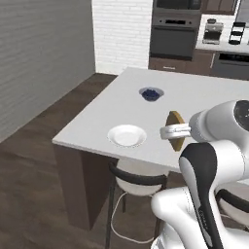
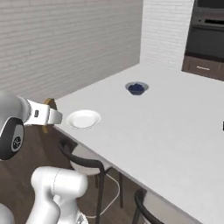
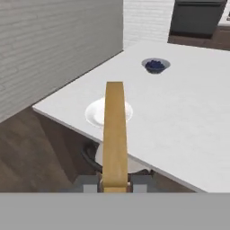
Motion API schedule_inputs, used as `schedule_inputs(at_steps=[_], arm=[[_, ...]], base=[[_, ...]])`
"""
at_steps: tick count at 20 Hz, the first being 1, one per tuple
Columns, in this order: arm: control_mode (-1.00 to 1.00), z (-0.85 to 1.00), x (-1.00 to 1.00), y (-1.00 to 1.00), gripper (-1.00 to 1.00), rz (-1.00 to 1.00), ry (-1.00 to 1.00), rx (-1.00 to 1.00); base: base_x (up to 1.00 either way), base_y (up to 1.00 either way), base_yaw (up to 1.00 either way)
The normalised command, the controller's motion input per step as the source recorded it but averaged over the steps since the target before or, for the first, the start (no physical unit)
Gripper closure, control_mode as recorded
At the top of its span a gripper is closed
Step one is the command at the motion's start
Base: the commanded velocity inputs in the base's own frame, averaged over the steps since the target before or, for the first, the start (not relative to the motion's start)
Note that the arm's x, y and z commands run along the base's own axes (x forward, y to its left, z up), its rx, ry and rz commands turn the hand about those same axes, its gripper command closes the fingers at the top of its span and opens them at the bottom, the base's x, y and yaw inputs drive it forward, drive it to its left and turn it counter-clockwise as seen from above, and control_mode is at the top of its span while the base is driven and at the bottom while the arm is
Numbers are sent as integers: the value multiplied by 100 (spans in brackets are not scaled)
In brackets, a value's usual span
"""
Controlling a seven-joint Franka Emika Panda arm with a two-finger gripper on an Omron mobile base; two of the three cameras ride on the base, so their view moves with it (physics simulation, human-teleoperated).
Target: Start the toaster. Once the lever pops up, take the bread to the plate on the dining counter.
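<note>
Since the bread (image 3: 114, 134) is 1 thin, stiff, light toasted slice, likely crumbly at the edges, it sits edge-on with the fingers (image 3: 141, 182) closed across its middle, a hold that looks firm but would crack the crust if squeezed harder. It hangs in the air short of the bench (image 1: 194, 97) edge, near the plate (image 1: 127, 135) but not over it. The bowl of berries (image 1: 151, 94) stands further in, well apart.
</note>
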Motion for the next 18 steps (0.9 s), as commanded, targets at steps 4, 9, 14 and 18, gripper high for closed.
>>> schedule_inputs(at_steps=[4, 9, 14, 18], arm=[[100, 0, 0, 0, 100, 0, 0, 0], [100, 0, 0, 0, 100, 0, 0, 0], [100, 0, 0, 0, 100, 0, 0, 0], [100, 0, 0, 0, 100, 0, 0, 0]], base=[[45, 59, -57], [44, 64, -58], [59, 55, -57], [55, 52, -54]])
